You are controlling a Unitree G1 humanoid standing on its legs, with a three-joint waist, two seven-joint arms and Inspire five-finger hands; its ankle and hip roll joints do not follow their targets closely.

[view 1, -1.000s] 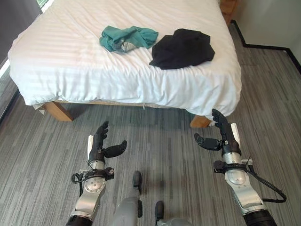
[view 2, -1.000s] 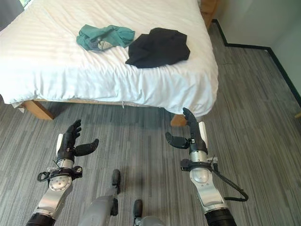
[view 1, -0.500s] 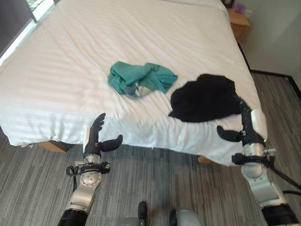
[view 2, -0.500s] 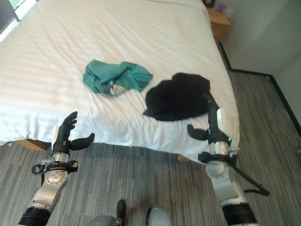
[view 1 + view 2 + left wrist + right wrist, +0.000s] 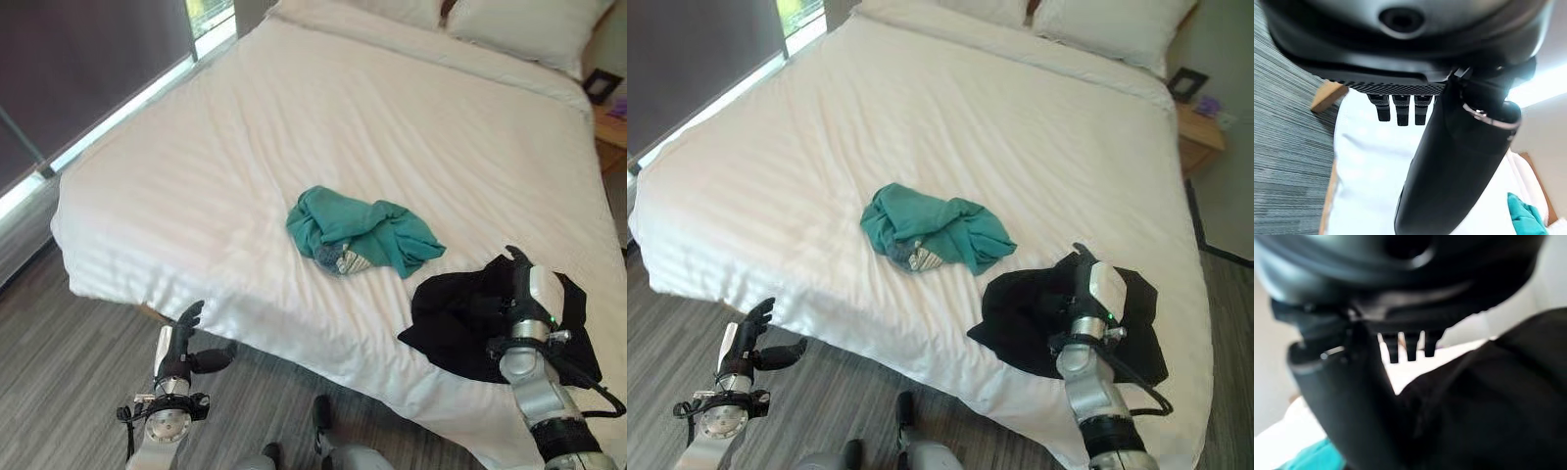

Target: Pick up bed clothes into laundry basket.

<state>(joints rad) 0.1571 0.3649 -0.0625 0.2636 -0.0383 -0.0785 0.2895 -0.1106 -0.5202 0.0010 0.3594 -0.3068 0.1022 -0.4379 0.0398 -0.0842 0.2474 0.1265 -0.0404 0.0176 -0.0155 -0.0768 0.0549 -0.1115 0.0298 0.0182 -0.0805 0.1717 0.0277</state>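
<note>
A: Left eye view, item one?
B: Teal garment (image 5: pixel 361 232), crumpled at centre frame on the white striped duvet (image 5: pixel 196 186). It is judged light, soft and limp; a bunched fold at the top of the heap is judged the best place for a hold. A pale patterned patch is seen at its lower edge; no writing can be read.

A: Item two?
B: Black garment (image 5: pixel 460 318), heaped at lower right near the bed's edge. It is judged equally soft and likely to sag and trail when lifted. The right hand (image 5: pixel 521 282) is raised over it, fingers extended; whether cloth is touched cannot be told. The left hand (image 5: pixel 179 345) is seen at lower left, beside the duvet's overhang, fingers straight, thumb out, nothing held.

A: Right eye view?
B: Same layout: teal heap centre, black heap lower right, pillows (image 5: pixel 1097 29) at the top. A small dark frame (image 5: pixel 1181 85) is noted on a nightstand at upper right; nothing on it is legible.

A: Left wrist view?
B: Fingertips (image 5: pixel 1398 113) are shown straight in a row, apart from the thumb, with the duvet edge beyond and a teal scrap at lower right.

A: Right wrist view?
B: Fingers (image 5: pixel 1410 350) are shown straight, with black cloth close below and to the right. No label or print is seen.
</note>
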